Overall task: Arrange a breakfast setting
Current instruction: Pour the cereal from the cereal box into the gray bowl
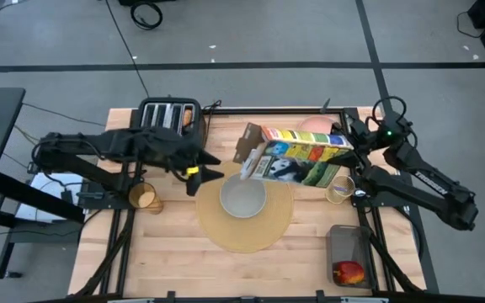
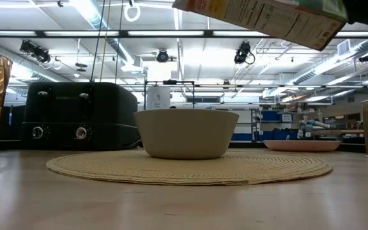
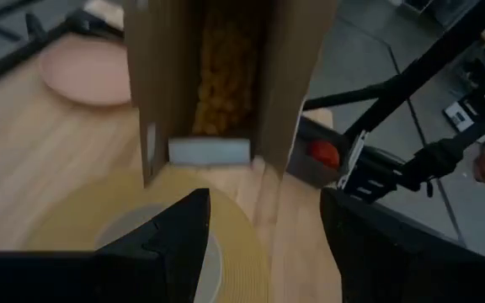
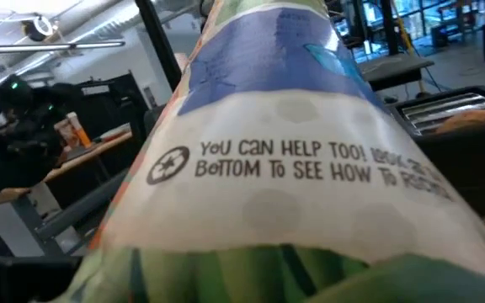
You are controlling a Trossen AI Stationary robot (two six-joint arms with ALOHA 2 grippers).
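Observation:
A colourful cereal box (image 1: pixel 301 156) hangs on its side above the table, with my right gripper (image 1: pixel 354 151) shut on it. Its open flap end (image 1: pixel 249 156) points toward the table's left, over the far rim of the pale grey bowl (image 1: pixel 242 199). The bowl stands on the round tan placemat (image 1: pixel 244 227). Cereal shows inside the open end (image 3: pixel 226 76). My left gripper (image 3: pixel 263 227) is open and holds nothing. It hovers left of the bowl, just short of the flaps (image 1: pixel 200 172). My right gripper holds the cereal box by its closed end (image 1: pixel 343 150), coming level from the table's right side. In the right wrist view the box (image 4: pixel 293 168) fills the picture and hides the fingers. The box is lifted clear, lying lengthwise, its open end tipped slightly up.
A black toaster (image 1: pixel 169 114) stands at the far left and a pink plate (image 1: pixel 314 124) at the far right. An amber cup (image 1: pixel 144 198) sits left of the mat, a small woven holder (image 1: pixel 339 189) right of it. A red apple (image 1: pixel 349 272) lies in a dark bin near the right front.

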